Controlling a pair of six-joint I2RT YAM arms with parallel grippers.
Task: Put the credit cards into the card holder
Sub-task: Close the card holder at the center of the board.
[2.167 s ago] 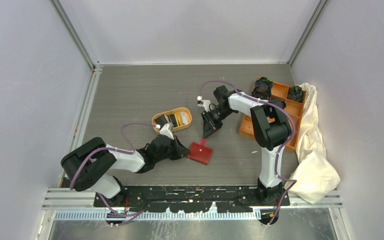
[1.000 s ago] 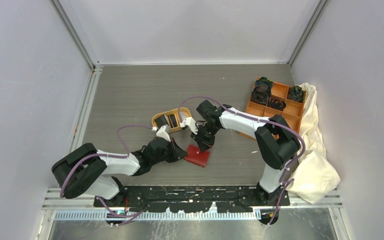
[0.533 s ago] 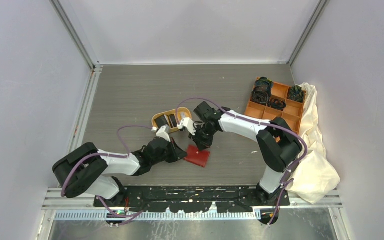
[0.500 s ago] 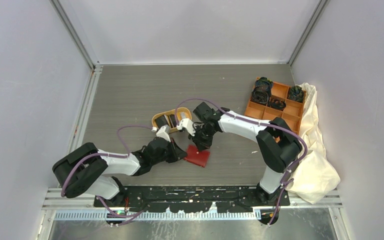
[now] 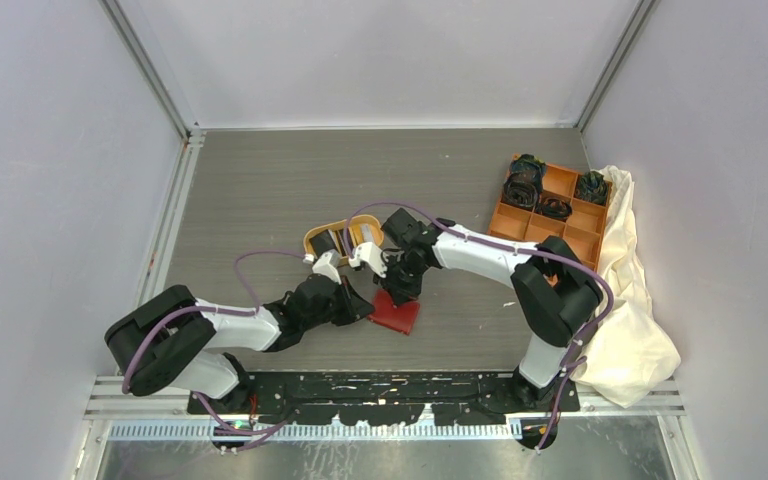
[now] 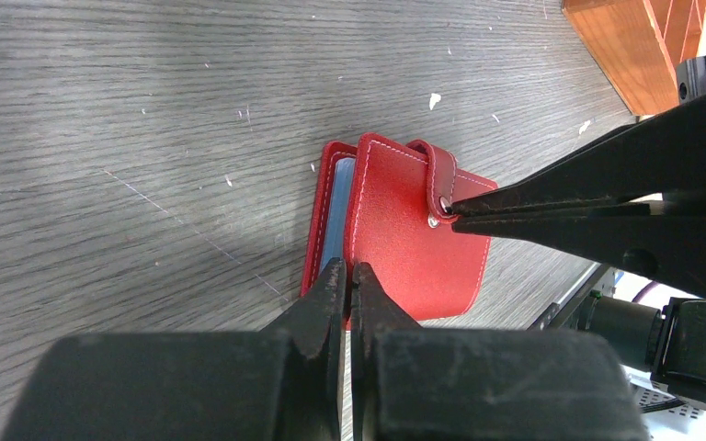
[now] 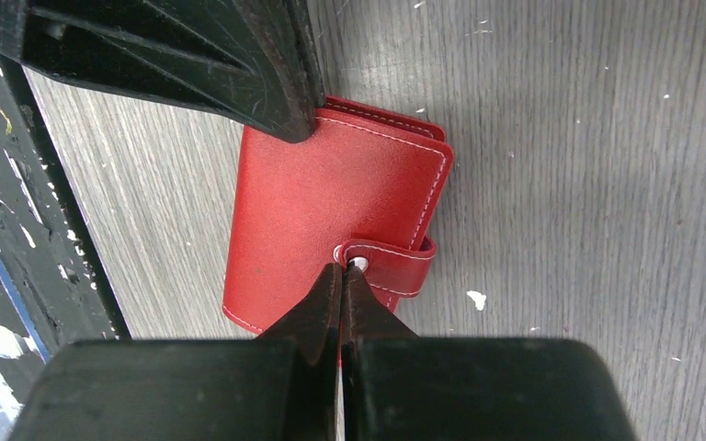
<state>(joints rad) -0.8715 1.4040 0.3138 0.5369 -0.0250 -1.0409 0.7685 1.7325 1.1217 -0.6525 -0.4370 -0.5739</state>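
Observation:
The red card holder point(image 5: 400, 314) lies folded shut on the table and shows in both wrist views point(image 6: 418, 234) point(image 7: 331, 197). My left gripper point(image 5: 368, 303) point(image 6: 347, 272) is shut on the edge of its top cover, beside the blue-grey lining. My right gripper point(image 5: 401, 291) point(image 7: 343, 267) is shut, with its tips at the snap end of the clasp tab point(image 7: 395, 265). The tips also show in the left wrist view point(image 6: 448, 209). Dark credit cards point(image 5: 324, 243) stand in the orange oval tray point(image 5: 312, 236), partly hidden by my right arm.
An orange compartment box point(image 5: 526, 222) with black coiled bands stands at the right. A cream cloth point(image 5: 630, 310) lies beyond it by the right wall. Both arms meet over the table's near middle.
My right gripper has moved from just beyond the wallet to over its cover. The wallet and my left gripper have shifted slightly left.

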